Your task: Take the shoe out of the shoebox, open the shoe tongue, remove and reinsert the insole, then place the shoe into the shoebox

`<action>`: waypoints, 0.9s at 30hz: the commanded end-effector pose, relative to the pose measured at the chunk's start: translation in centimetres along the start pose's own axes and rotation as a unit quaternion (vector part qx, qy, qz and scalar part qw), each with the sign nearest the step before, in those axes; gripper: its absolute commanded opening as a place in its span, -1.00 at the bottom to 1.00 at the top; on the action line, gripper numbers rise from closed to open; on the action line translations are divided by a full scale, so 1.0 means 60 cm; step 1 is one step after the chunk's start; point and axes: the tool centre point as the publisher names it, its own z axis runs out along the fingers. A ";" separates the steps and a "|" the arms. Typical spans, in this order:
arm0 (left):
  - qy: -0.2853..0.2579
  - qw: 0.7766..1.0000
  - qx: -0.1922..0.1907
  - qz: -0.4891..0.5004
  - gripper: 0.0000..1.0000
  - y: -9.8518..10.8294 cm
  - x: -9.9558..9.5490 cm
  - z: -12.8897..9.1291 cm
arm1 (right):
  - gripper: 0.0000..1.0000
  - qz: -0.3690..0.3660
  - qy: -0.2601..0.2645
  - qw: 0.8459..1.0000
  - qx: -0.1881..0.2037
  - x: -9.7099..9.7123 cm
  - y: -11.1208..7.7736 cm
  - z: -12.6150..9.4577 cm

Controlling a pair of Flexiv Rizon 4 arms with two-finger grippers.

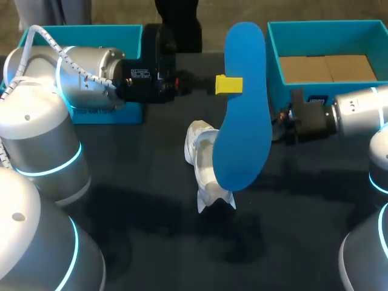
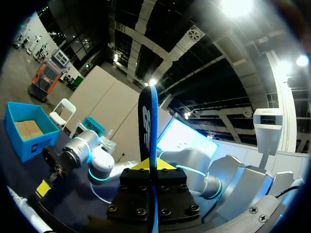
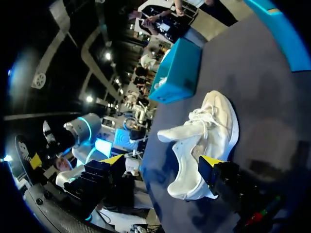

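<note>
The left claw pinches the upright blue insole above the white shoe on the dark tabletop, while the right claw stands spread near the shoe.

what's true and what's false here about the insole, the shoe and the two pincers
1. The left pincer is shut on the blue insole. True.
2. The white shoe sits inside the shoebox. False: it lies on the table, outside the box.
3. The right pincer is open and holds nothing. True.
4. The insole is tucked inside the shoe. False: it is out of the shoe, held up above the table by the left pincer.
</note>
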 end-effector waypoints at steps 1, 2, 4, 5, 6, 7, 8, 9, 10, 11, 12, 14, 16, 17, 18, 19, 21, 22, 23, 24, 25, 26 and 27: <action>0.000 1.000 0.001 0.000 -1.00 0.001 -0.001 0.001 | 1.00 0.002 0.003 1.000 -0.019 0.015 0.000 -0.015; 0.000 1.000 0.001 0.000 -1.00 0.001 -0.001 0.001 | 1.00 0.011 0.002 1.000 -0.017 0.020 0.003 -0.022; 0.000 1.000 0.001 0.000 -1.00 0.001 -0.001 0.001 | 1.00 0.031 0.009 0.999 -0.018 0.025 0.010 -0.037; 0.000 1.000 0.001 0.000 -1.00 0.001 -0.001 0.001 | 1.00 0.048 0.014 0.999 -0.018 0.030 0.013 -0.045; -0.007 1.000 -0.003 0.010 -1.00 0.005 -0.006 -0.004 | 1.00 0.054 0.019 0.998 -0.020 0.035 0.016 -0.053; -0.010 1.000 -0.010 0.026 -1.00 0.008 -0.011 -0.009 | 1.00 0.059 0.024 0.998 -0.019 0.041 0.020 -0.060; -0.015 0.999 -0.016 0.036 -1.00 0.011 -0.016 -0.014 | 1.00 0.067 0.025 0.997 -0.017 0.046 0.022 -0.067; -0.015 0.999 -0.019 0.048 -1.00 0.014 -0.019 -0.019 | 1.00 0.071 0.033 0.997 -0.016 0.053 0.024 -0.073; -0.016 0.998 -0.025 0.058 -1.00 0.016 -0.022 -0.022 | 1.00 0.077 0.037 0.996 -0.015 0.057 0.026 -0.076; -0.022 0.996 -0.041 0.081 -1.00 0.019 -0.028 -0.028 | 1.00 0.084 0.047 0.995 -0.014 0.063 0.028 -0.083; -0.024 0.993 -0.049 0.102 -1.00 0.021 -0.032 -0.032 | 1.00 0.087 0.056 0.995 -0.012 0.069 0.030 -0.087; -0.024 0.991 -0.047 0.127 -1.00 0.020 -0.037 -0.038 | 1.00 0.085 0.046 0.995 -0.001 0.080 0.034 -0.093; -0.023 0.986 -0.049 0.160 -1.00 0.018 -0.043 -0.043 | 1.00 0.082 0.042 0.996 0.009 0.093 0.037 -0.095; -0.020 0.981 -0.049 0.184 -1.00 0.017 -0.046 -0.045 | 1.00 0.082 0.042 0.996 0.011 0.097 0.037 -0.096; -0.018 0.977 -0.049 0.206 -1.00 0.016 -0.049 -0.046 | 1.00 0.080 0.040 0.996 0.013 0.102 0.039 -0.097; -0.016 0.971 -0.048 0.232 -1.00 0.016 -0.052 -0.048 | 1.00 0.078 0.038 0.996 0.015 0.104 0.040 -0.099; -0.006 0.960 -0.051 0.276 -1.00 0.016 -0.058 -0.051 | 1.00 0.076 0.037 0.996 0.013 0.109 0.043 -0.101; -0.006 0.952 -0.059 0.299 -1.00 0.016 -0.060 -0.053 | 1.00 0.075 0.037 0.996 0.011 0.110 0.043 -0.101; -0.005 0.944 -0.071 0.323 -1.00 0.017 -0.063 -0.055 | 1.00 0.075 0.038 0.996 0.009 0.111 0.043 -0.103; -0.008 0.932 -0.082 0.353 -1.00 0.016 -0.067 -0.057 | 1.00 0.076 0.040 0.996 0.007 0.110 0.044 -0.104; -0.006 0.920 -0.100 0.379 -1.00 0.016 -0.070 -0.061 | 1.00 0.078 0.042 0.996 0.006 0.110 0.043 -0.104; -0.005 0.904 -0.113 0.413 -1.00 0.014 -0.073 -0.065 | 1.00 0.079 0.044 0.996 0.004 0.110 0.043 -0.105; -0.009 0.891 -0.115 0.439 -1.00 0.011 -0.076 -0.069 | 1.00 0.078 0.045 0.996 -0.003 0.110 0.043 -0.106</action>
